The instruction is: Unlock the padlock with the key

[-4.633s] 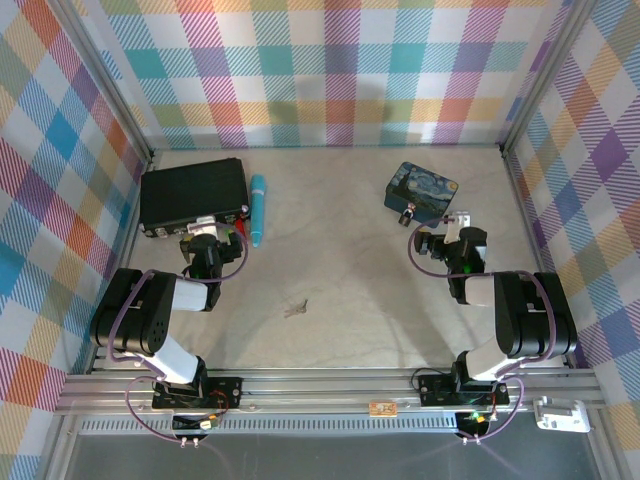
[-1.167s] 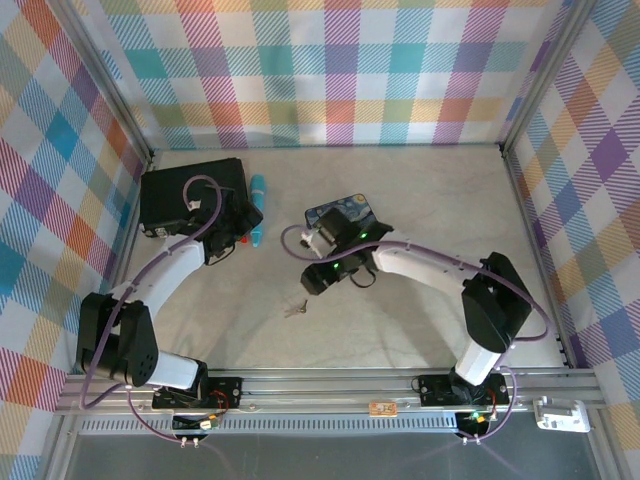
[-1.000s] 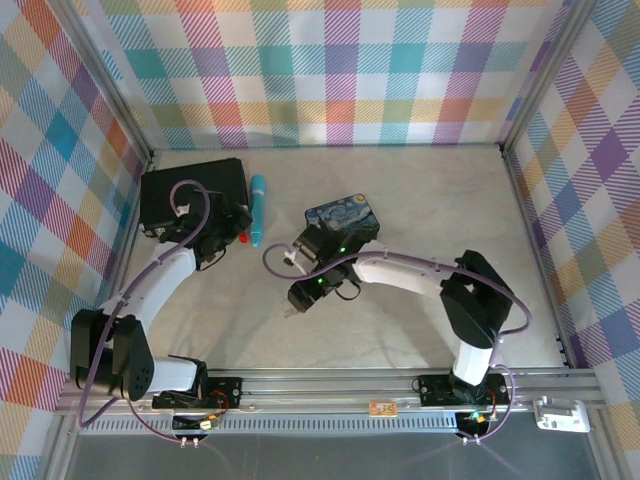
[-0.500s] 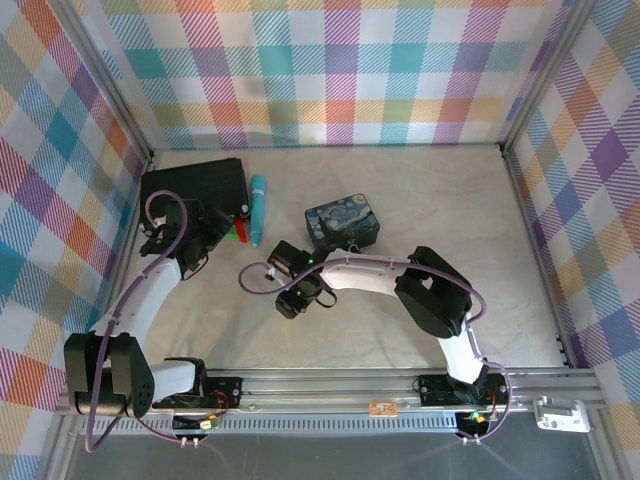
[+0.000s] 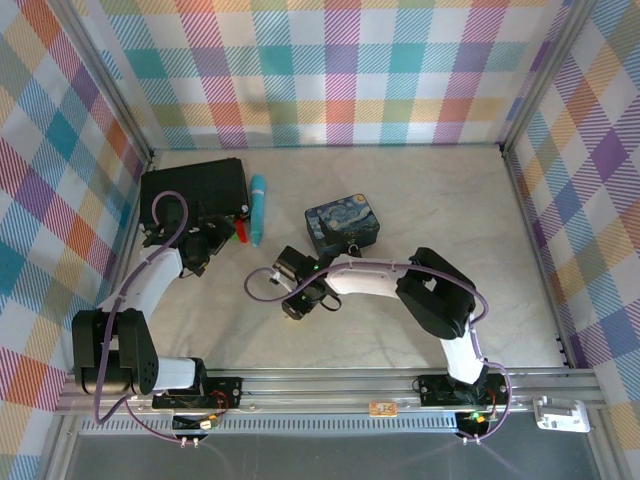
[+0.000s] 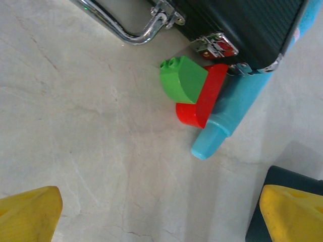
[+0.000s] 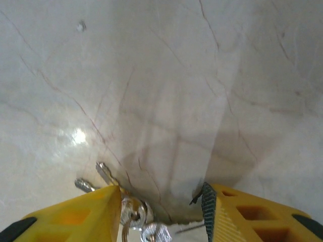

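Two small grey metal keys (image 7: 105, 174) on a silvery ring (image 7: 134, 214) lie on the table. My right gripper (image 7: 161, 214) is open and low over them. Its left finger (image 7: 75, 217) covers part of the ring and its right finger (image 7: 252, 217) stands well apart. In the top view that gripper (image 5: 293, 303) hides the keys. The blue-and-yellow Starry Night box (image 5: 343, 224) sits just behind it, with a tiny dark padlock (image 5: 352, 247) at its near edge. My left gripper (image 5: 208, 240) is open beside the black case, holding nothing.
A black case (image 5: 193, 192) with a chrome handle (image 6: 123, 27) lies at the back left. At its front right corner are a green block (image 6: 182, 79) and a red block (image 6: 204, 101), and along its right side a light-blue cylinder (image 6: 232, 113). Plaid walls close in three sides.
The right arm brought the painted box from the right to the middle, let it go, and swung down-left over the keys. The left arm reached out to the black case.
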